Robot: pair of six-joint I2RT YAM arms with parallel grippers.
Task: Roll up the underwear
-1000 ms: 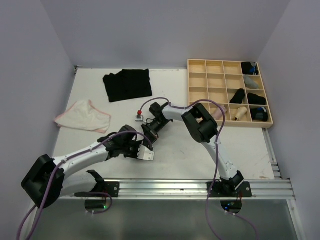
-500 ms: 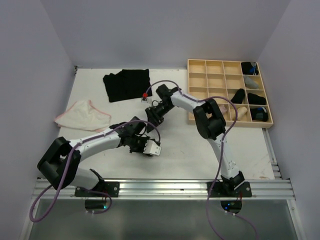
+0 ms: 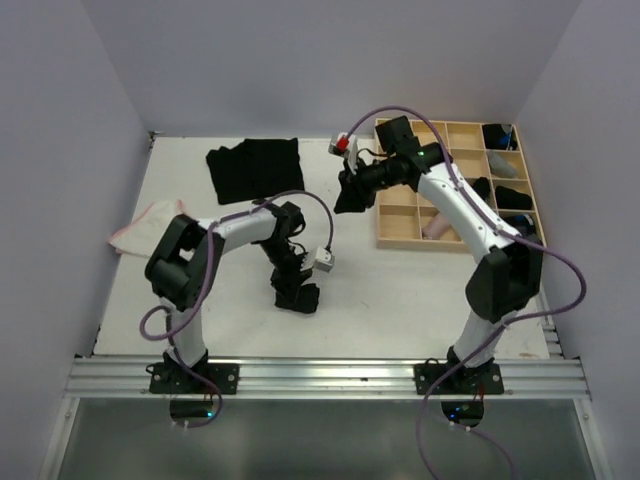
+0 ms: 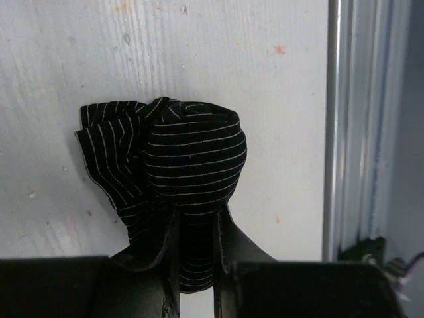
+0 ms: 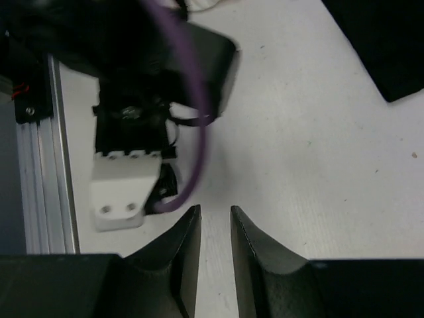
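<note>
The left gripper (image 4: 196, 268) pinches the soft pinstriped black underwear roll (image 4: 189, 165), a rounded bundle on the scuffed white table (image 4: 265, 99) beside the metal rail (image 4: 341, 132), while the right gripper (image 5: 214, 232) hovers, fingers narrowly parted.

We are looking at bright, even light that is coming from above. The white table (image 3: 400, 300) is glowing softly, and nothing on it is shining too hard. The arms are making only small, pale shadows under them.

In the left wrist view we are seeing the rolled underwear (image 4: 192, 152) sharp and clear (even its thin white lines), while the dark fingers (image 4: 242, 258) down low are looking a little soft.

In the right wrist view the purple cable (image 5: 202, 126) is smearing into a blur, but the black cloth (image 5: 384, 46) is looking fairly sharp.
</note>
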